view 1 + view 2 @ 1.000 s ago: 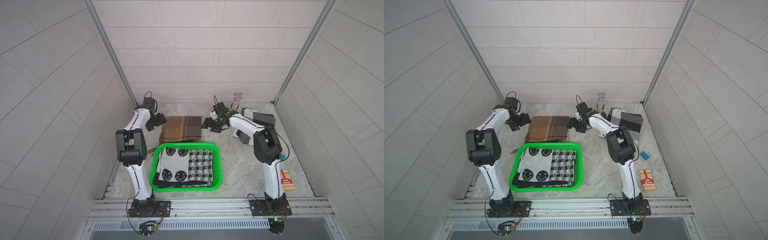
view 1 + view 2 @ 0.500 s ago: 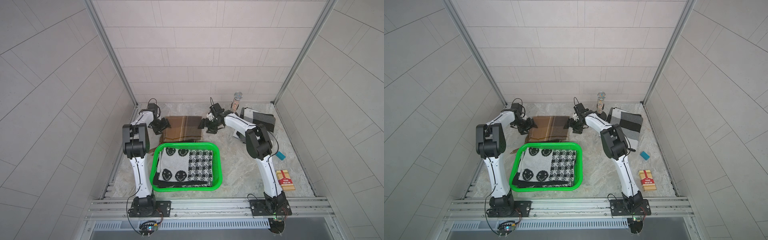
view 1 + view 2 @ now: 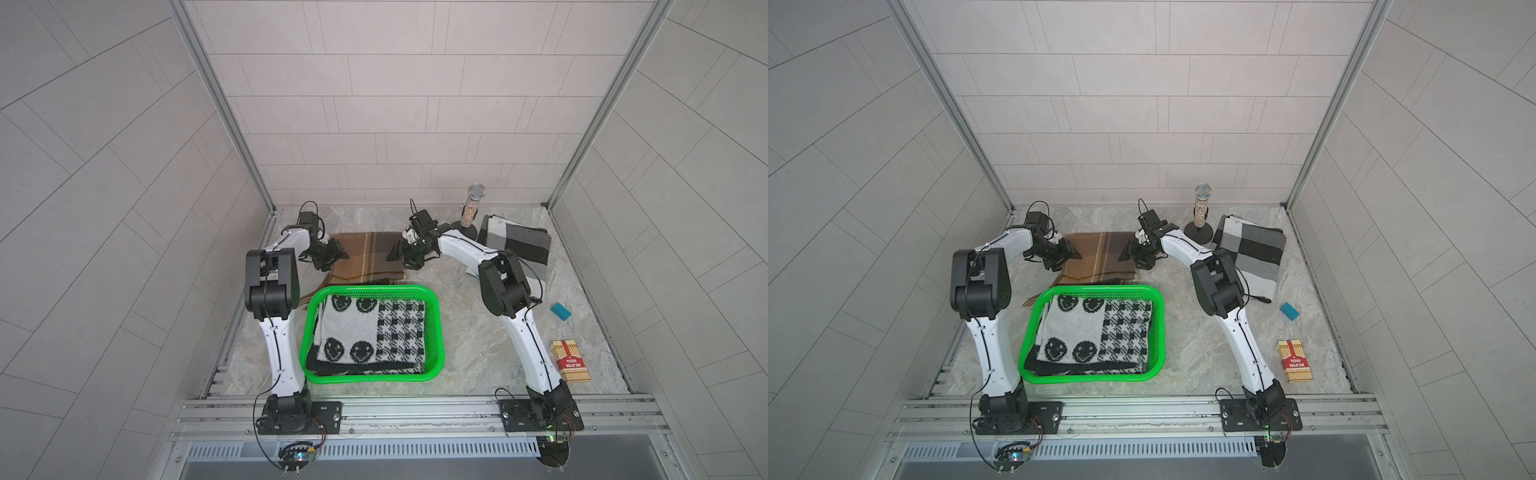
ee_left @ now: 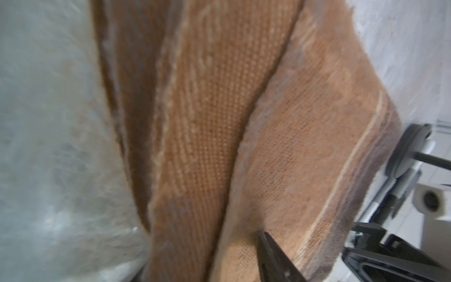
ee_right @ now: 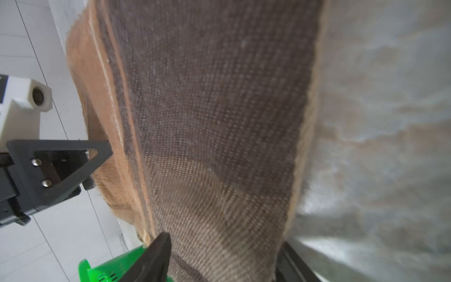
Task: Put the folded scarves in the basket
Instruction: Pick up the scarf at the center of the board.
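The folded scarf [image 3: 365, 259] [image 3: 1096, 259], brown plaid, lies flat on the table just behind the green basket [image 3: 370, 377] [image 3: 1092, 379]. My left gripper [image 3: 338, 253] [image 3: 1073, 251] sits at the scarf's left edge and my right gripper [image 3: 395, 253] [image 3: 1125, 253] at its right edge. In the left wrist view the left gripper [image 4: 202, 256] has one black finger [image 4: 271, 254] pressed onto the cloth, the other hidden under it. In the right wrist view the scarf [image 5: 219, 122] fills the gap of the right gripper [image 5: 224, 241], both fingers touching it.
A black-and-white smiley scarf [image 3: 365, 332] lies inside the basket. A grey checked cloth [image 3: 515, 245] and a glitter microphone on a stand [image 3: 471, 208] are at the back right. A teal block [image 3: 561, 311] and a red card box [image 3: 570, 360] lie at the right.
Both grippers have moved inward onto the brown scarf's left and right edges, and their jaws have narrowed around the cloth.
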Controlling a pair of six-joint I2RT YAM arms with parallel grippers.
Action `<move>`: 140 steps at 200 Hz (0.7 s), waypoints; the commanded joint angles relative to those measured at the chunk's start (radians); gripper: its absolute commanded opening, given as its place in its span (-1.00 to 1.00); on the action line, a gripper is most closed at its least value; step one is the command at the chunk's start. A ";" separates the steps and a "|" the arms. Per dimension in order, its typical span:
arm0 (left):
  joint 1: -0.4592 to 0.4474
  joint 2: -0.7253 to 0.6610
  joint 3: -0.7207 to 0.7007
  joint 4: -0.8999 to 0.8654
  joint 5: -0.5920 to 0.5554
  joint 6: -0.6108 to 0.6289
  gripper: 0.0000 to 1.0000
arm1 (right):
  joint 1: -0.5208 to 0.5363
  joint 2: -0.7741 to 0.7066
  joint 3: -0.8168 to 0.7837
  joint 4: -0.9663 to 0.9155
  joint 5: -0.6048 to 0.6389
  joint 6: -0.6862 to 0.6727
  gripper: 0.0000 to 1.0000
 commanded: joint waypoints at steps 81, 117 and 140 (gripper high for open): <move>-0.017 -0.056 0.012 0.016 0.088 -0.075 -1.00 | 0.017 0.003 0.070 0.025 0.073 -0.002 -1.00; -0.021 -0.099 0.067 -0.027 0.108 -0.102 -1.00 | 0.012 -0.067 0.093 0.017 0.091 0.000 -1.00; -0.021 -0.130 0.095 -0.032 0.116 -0.135 -1.00 | 0.010 -0.095 0.143 -0.037 0.108 -0.010 -1.00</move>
